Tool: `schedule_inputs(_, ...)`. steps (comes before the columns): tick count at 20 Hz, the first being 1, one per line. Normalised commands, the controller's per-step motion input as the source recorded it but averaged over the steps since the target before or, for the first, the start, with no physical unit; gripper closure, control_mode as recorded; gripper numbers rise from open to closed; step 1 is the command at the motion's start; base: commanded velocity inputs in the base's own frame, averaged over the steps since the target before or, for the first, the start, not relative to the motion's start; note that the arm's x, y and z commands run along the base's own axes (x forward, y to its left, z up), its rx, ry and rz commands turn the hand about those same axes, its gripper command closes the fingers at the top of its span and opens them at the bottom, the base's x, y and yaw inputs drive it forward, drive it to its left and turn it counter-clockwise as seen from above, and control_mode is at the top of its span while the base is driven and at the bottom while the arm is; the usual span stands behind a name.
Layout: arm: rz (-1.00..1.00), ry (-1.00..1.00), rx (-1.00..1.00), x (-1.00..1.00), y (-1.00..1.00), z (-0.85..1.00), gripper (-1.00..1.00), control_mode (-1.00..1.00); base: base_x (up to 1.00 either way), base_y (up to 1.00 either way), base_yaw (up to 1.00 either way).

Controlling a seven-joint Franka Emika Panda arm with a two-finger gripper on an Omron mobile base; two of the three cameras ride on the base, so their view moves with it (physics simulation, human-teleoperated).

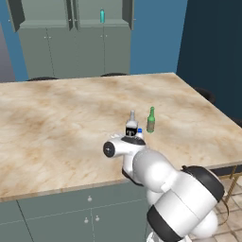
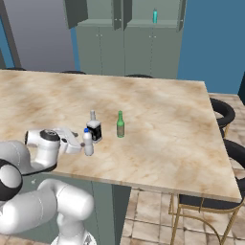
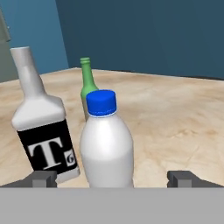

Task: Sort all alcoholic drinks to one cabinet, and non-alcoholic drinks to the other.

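On the marble counter (image 2: pixel 158 124) stand three bottles close together. The white plastic bottle (image 3: pixel 106 144) with a blue cap stands nearest, ahead of the two fingertips (image 3: pixel 43 178) of my open gripper (image 3: pixel 113 178), which do not touch it. Left of it is the square white bottle (image 3: pixel 41 131) with a black "T" label, and the slim green glass bottle (image 3: pixel 87 83) is behind. From the right base view, the gripper (image 2: pixel 78 142) reaches level toward the white bottle (image 2: pixel 88 142), beside the black-labelled bottle (image 2: pixel 94 128) and the green bottle (image 2: pixel 120 125). A teal bottle (image 2: pixel 154 16) stands in the far right-hand cabinet.
Grey-green wall cabinets (image 1: pixel 71 28) with open doors stand across the room behind the counter. Dark stools (image 2: pixel 223 113) line the counter's right side, and a gold-legged one (image 2: pixel 201 215) sits at its near right corner. The bottles stand near the counter's front edge (image 1: pixel 56 189).
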Motion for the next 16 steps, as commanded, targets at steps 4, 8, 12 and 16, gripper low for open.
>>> schedule_inputs(4, 0.0, 0.0, 0.0, 0.13, -0.07, -0.07, -1.0, -1.0, 0.0, 0.0, 0.0)
schedule_inputs(8, 0.0, 0.0, 0.0, 0.12, -0.05, -0.1, -1.0, -1.0, 0.0, 0.0, 0.0)
schedule_inputs(12, 0.0, 0.0, 0.0, 0.1, -0.04, -0.11, -1.0, -1.0, 0.0, 0.0, 0.0)
schedule_inputs(16, 0.0, 0.0, 0.01, 0.08, -0.07, -0.09, -1.0, -1.0, 0.0, 0.0, 0.0)
